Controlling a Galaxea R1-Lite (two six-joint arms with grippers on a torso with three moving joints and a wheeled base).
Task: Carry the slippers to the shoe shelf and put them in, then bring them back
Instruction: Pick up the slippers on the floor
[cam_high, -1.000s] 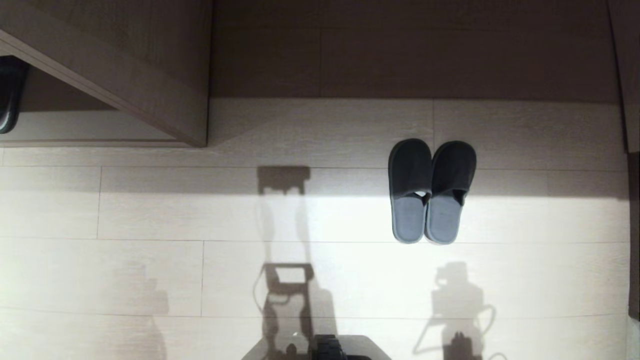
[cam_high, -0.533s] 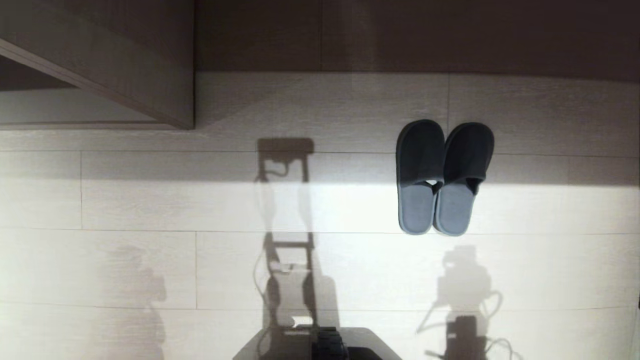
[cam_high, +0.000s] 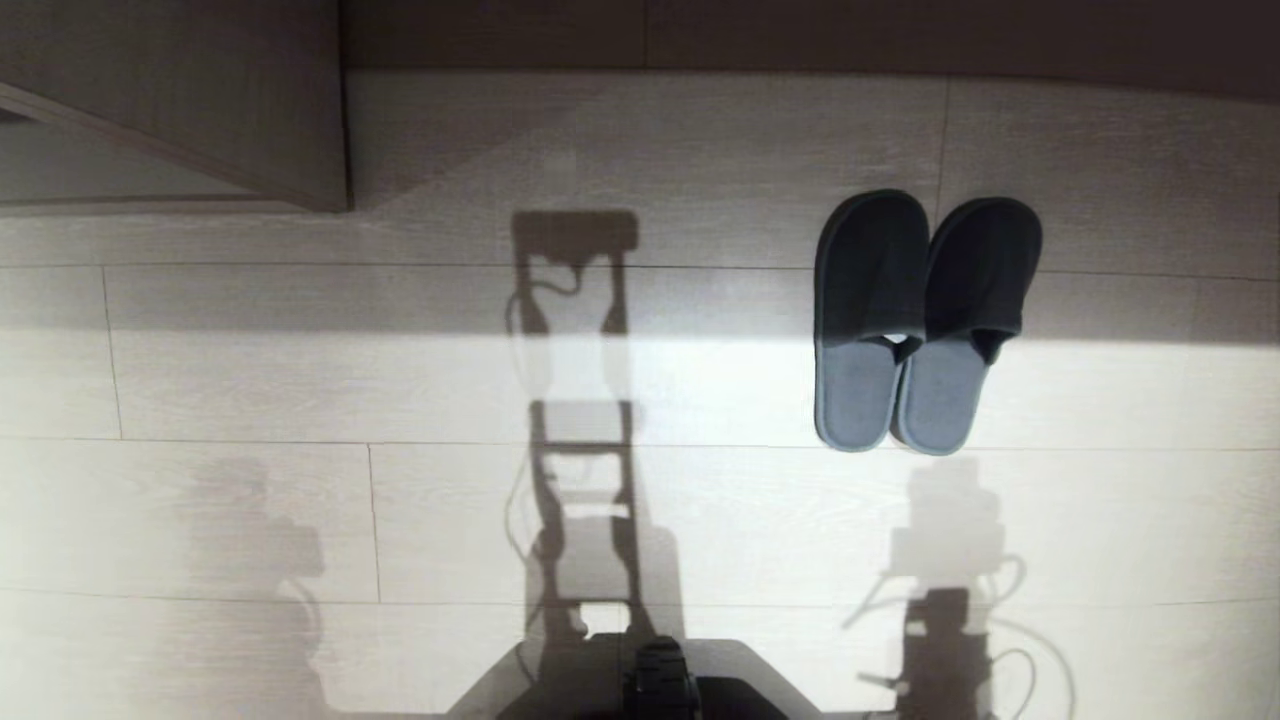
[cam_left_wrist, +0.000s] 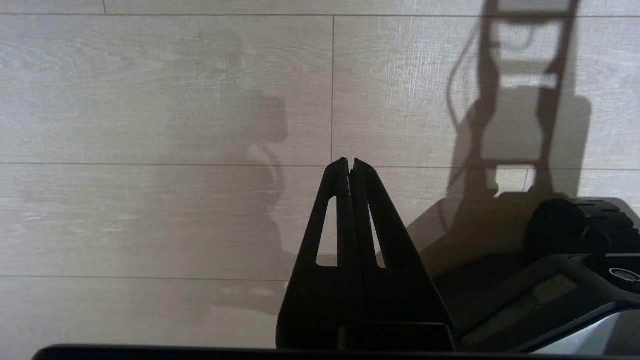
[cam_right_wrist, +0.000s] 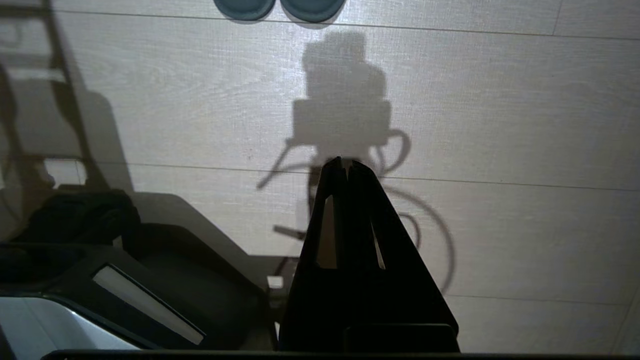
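Shifted: whole head view, slid down the scene as the camera moved; slippers and cabinet hold their places on the floor, only their positions in the picture differ from a second ago.

Item 1, slippers (cam_high: 920, 325): one pair, dark toe bands, grey-blue soles, side by side and touching, flat on the floor (cam_high: 700, 500), toes toward the far wall, to the robot's right front. Heels alone show in the right wrist view. Nothing grips them.

Item 2, cabinet (cam_high: 200, 100): wood-grain board at far left, well apart from the slippers. A pale recess shows under it; contents cannot be told, too little is in view. Whether this is the shoe shelf cannot be told.

Item 3, left gripper (cam_left_wrist: 351, 167): fingers pressed together, empty, hanging over bare floor beside the base (cam_high: 640, 690).

Item 4, right gripper (cam_right_wrist: 344, 165): fingers pressed together, empty, over bare floor, slippers ahead of it but not reached.

Progress, as judged: at the very start. Nothing picked up. Left to do: grasp the pair, carry to the shelf, place inside, take out, carry back.
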